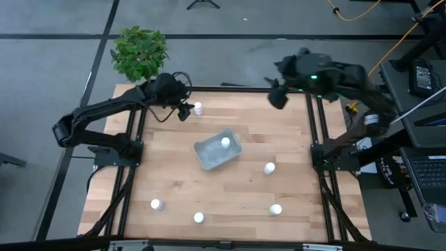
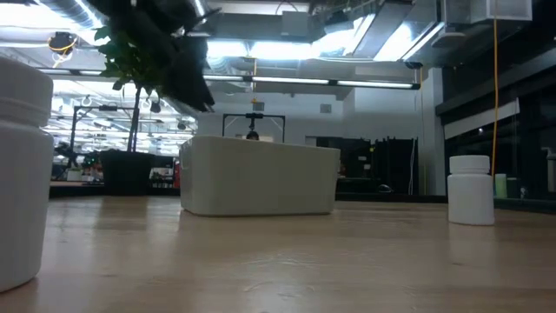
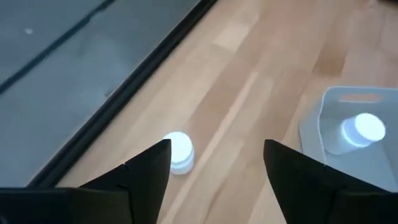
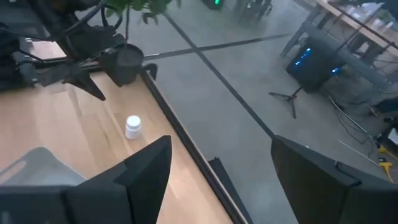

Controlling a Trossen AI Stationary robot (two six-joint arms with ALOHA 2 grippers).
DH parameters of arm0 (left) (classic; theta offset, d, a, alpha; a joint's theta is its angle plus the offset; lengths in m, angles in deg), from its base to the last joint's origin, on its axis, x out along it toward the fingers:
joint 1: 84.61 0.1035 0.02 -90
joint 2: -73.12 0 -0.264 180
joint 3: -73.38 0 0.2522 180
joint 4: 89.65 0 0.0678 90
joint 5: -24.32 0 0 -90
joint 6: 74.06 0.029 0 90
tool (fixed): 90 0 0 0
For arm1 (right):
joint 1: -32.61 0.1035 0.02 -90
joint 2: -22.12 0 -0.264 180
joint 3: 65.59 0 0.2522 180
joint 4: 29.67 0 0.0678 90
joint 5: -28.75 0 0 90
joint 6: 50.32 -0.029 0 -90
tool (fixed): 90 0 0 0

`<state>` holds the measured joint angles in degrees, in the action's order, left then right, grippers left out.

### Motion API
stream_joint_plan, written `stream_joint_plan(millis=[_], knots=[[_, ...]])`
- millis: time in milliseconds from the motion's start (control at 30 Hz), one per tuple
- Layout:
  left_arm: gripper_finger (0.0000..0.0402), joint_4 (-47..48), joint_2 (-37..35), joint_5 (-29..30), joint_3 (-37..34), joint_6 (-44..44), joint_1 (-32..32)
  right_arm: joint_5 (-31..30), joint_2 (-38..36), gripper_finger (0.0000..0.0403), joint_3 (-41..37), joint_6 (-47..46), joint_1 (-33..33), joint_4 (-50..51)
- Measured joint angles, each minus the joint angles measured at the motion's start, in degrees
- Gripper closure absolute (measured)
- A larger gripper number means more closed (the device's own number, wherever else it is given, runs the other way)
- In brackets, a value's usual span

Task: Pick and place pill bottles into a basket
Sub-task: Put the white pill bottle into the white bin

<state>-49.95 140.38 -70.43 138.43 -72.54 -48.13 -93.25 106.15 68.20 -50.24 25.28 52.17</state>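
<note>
Presently: left hand (image 1: pixel 187 111), fingers (image 3: pixel 146 168) spread apart and empty, poised at the far edge of the counter (image 1: pixel 167 174), just beside one upright pill bottle (image 1: pixel 198 108), not touching it; same bottle visible between the fingers in the left wrist view. Judged to be the approach before a grasp.

Right hand (image 1: pixel 277 97), fingers likewise parted and empty, raised over the far right corner of the counter, well apart from any bottle; moving.

Basket (image 1: pixel 211 157): shallow, pale blue-grey, opaque, rounded corners; near the counter's middle, set at a slant. One pill bottle (image 1: pixel 225 142) inside, upright, toward its far end.

Remaining on the counter: one bottle (image 1: pixel 269 167) right of the basket; three along the near side (image 1: pixel 157 204), (image 1: pixel 198 218), (image 1: pixel 276 209), well apart.

Progress, as judged: one of six placed; five outstanding.

Bottles: tiny white cylinders, round white caps, all standing.

Potted plant (image 1: pixel 139 52) beyond the far left corner.
</note>
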Motion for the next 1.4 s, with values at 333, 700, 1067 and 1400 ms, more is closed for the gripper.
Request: stream_joint_plan(millis=[333, 700, 1067, 1400], knots=[[0.0056, -2.2, 12.1, -4.2, 0.0, 1.1, 3.1, -2.5, -18.3, 0.0128, -24.8, -2.8, 0.0, -10.6], [0.0023, -9.9, 20.8, 4.2, 0.0, -3.7, 4.3, -2.5, -27.8, 0.0128, -40.0, -1.0, 0.0, -22.5], [0.0022, -12.4, 25.1, -1.7, 0.0, -3.8, 5.0, -2.5, -28.3, 0.0128, -40.6, 2.0, -0.1, -25.2], [0.0055, -13.0, 27.3, -1.4, 0.0, -4.0, 4.8, -2.5, -28.3, 0.0128, -40.6, 0.2, -0.8, -25.4]])
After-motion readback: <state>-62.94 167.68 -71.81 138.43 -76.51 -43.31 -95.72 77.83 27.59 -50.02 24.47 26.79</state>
